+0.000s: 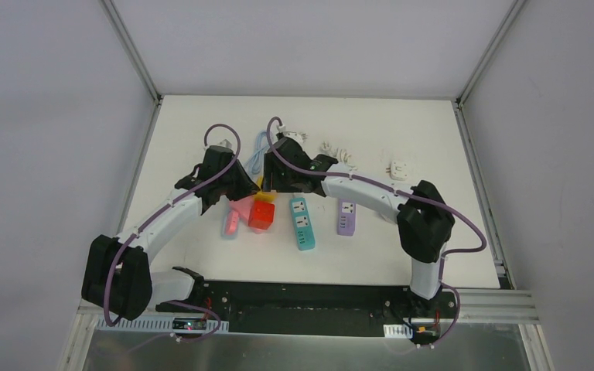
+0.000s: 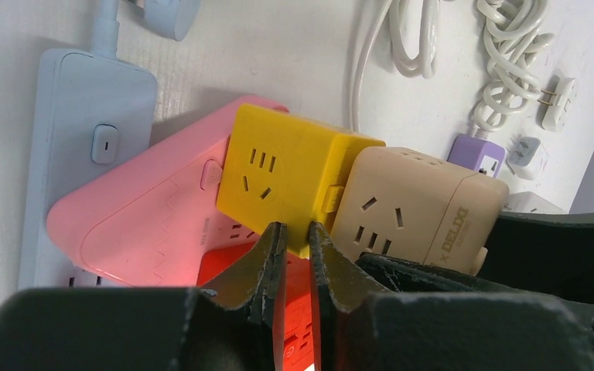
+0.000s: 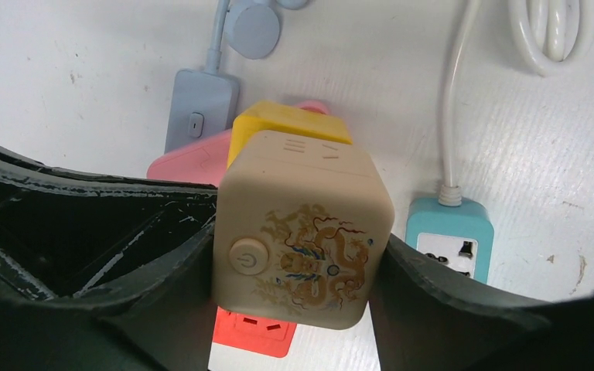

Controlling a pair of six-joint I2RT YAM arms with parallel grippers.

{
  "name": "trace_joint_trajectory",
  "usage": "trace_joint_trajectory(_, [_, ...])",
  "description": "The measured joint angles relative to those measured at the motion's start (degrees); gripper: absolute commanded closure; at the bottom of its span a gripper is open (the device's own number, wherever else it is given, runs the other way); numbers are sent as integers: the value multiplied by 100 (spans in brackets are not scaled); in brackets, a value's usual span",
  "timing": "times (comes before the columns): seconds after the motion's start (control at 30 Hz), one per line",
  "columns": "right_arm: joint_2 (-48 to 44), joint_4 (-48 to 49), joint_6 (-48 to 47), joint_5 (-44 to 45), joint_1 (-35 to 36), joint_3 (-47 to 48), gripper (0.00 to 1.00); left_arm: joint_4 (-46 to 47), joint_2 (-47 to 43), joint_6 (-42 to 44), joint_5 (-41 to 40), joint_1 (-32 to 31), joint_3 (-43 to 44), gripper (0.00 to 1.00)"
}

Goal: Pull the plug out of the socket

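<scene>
A yellow cube socket (image 2: 286, 174) and a beige cube socket (image 2: 410, 205) with a dragon print (image 3: 302, 239) are joined side to side above the table. My left gripper (image 2: 295, 232) is nearly shut, its fingertips (image 2: 274, 232) against the yellow cube's lower edge. My right gripper (image 3: 302, 270) is shut on the beige cube, one finger on each side. In the top view both grippers meet at mid table, left (image 1: 249, 185) and right (image 1: 277, 184), with a sliver of yellow (image 1: 261, 183) between them.
Under the cubes lie a pink power strip (image 2: 139, 224), a red cube socket (image 1: 262, 212) and a light blue strip (image 2: 85, 154). A teal strip (image 1: 302, 222) and a purple strip (image 1: 346, 217) lie to the right. White cables (image 2: 503, 54) and a white adapter (image 1: 399, 168) lie further back.
</scene>
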Motion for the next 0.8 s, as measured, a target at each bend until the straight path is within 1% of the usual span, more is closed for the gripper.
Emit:
trace_joint_trajectory(0.1, [2,-2,-15,20,7,7,100,-17,0,0,2,0,9,88])
trace_joint_trajectory(0.23, [-83,197,28,-487,-223,-203,100,13,7,0,2,0,9,88])
trace_joint_trajectory(0.3, [-105,221,13,-551,-258,-240,100,42,22,0,9,-4,9,88])
trace_joint_trajectory(0.37, [-105,208,-24,-428,-197,-227,100,37,24,0,22,-2,9,88])
trace_joint_trajectory(0.5, [-50,-11,-142,190,57,-35,100,-35,24,2,42,-2,31,88])
trace_joint_trajectory(0.6, [-46,-42,-142,280,105,-22,100,-46,24,2,52,-2,31,88])
trace_joint_trajectory(0.8, [-199,107,-52,-468,-236,-260,100,4,48,-4,90,-13,31,88])
